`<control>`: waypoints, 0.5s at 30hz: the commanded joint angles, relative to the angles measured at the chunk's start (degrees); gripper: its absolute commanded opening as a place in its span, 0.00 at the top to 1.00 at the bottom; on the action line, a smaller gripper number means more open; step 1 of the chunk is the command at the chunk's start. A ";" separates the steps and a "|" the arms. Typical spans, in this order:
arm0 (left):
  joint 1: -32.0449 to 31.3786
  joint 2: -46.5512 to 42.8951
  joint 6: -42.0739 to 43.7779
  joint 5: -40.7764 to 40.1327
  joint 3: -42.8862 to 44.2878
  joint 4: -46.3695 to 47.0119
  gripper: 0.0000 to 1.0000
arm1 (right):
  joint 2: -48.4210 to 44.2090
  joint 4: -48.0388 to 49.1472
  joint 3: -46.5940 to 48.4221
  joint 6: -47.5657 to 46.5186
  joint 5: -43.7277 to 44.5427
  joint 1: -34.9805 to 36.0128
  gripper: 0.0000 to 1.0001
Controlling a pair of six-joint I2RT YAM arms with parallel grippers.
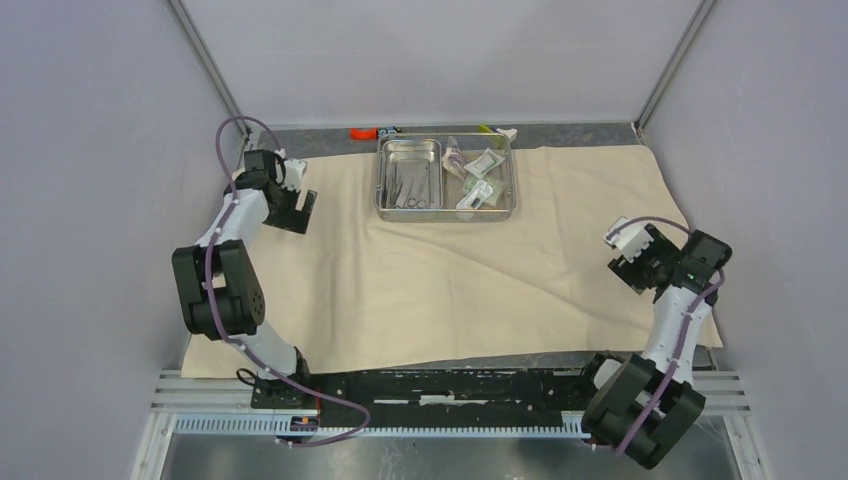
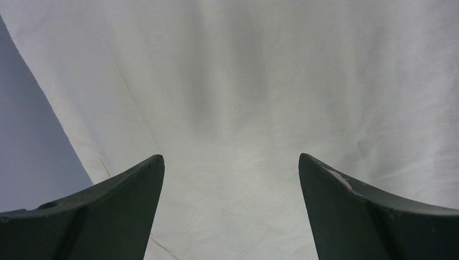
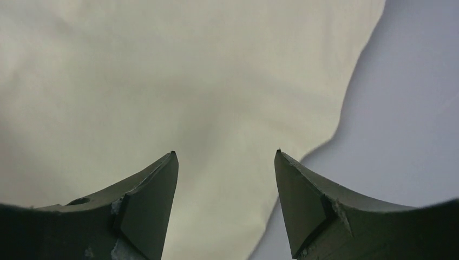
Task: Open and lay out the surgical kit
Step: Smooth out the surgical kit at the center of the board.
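Note:
The beige cloth wrap (image 1: 450, 280) lies spread flat over the table. The shiny steel tray (image 1: 510, 170) stands on its far middle. A smaller inner tray (image 1: 409, 175) in its left half holds thin metal instruments. Several small sealed packets (image 1: 478, 178) lie in its right half. My left gripper (image 1: 300, 212) is open and empty above the cloth's left part (image 2: 233, 108). My right gripper (image 1: 622, 262) is open and empty above the cloth's right edge (image 3: 162, 81).
Small orange and black pieces (image 1: 368, 132) and a small yellow-green and white object (image 1: 500, 131) lie on the table behind the tray. Grey enclosure walls stand on the left, right and back. The grey enclosure wall shows beside the cloth's right edge (image 3: 411, 108).

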 commanded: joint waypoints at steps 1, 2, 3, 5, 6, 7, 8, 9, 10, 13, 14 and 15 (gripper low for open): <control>3.64 2.04 -2.56 1.73 -0.21 0.84 0.00 | 3.65 16.78 -0.79 23.91 6.52 11.92 0.27; 4.17 2.59 -2.12 1.44 -0.30 0.89 0.00 | 5.43 18.37 -0.54 25.65 7.89 14.40 0.27; 4.73 3.32 -1.76 0.92 -0.39 1.20 0.00 | 7.20 20.35 -0.43 27.04 9.45 16.21 0.27; 5.31 4.55 -1.01 -0.01 -0.65 2.02 0.00 | 10.10 23.56 -0.17 29.31 11.70 19.59 0.27; 5.55 5.35 -0.65 -0.18 -0.73 2.67 0.00 | 11.75 24.83 0.04 29.96 12.91 20.83 0.27; 5.61 6.20 -0.47 -1.61 -0.68 3.16 0.00 | 13.16 25.85 0.46 30.61 13.76 22.04 0.27; 5.63 7.38 -0.12 -2.39 -0.43 3.46 0.00 | 14.90 26.63 0.89 31.13 14.35 22.99 0.27; 5.71 8.56 0.14 -2.94 -0.11 3.56 0.00 | 16.37 27.15 1.55 31.68 14.99 24.18 0.27; 5.86 9.57 0.46 -3.22 0.23 3.78 0.00 | 18.14 27.55 2.06 32.05 15.38 25.04 0.27; 6.43 12.75 1.51 -5.03 1.15 4.27 0.00 | 22.30 28.69 3.33 32.86 17.02 27.57 0.27; 6.71 13.76 1.80 -5.72 1.46 4.43 0.00 | 23.28 28.81 3.51 32.97 17.44 28.31 0.27; 6.99 14.55 2.33 -6.29 1.82 4.53 0.00 | 24.41 28.90 3.69 33.06 17.80 28.70 0.28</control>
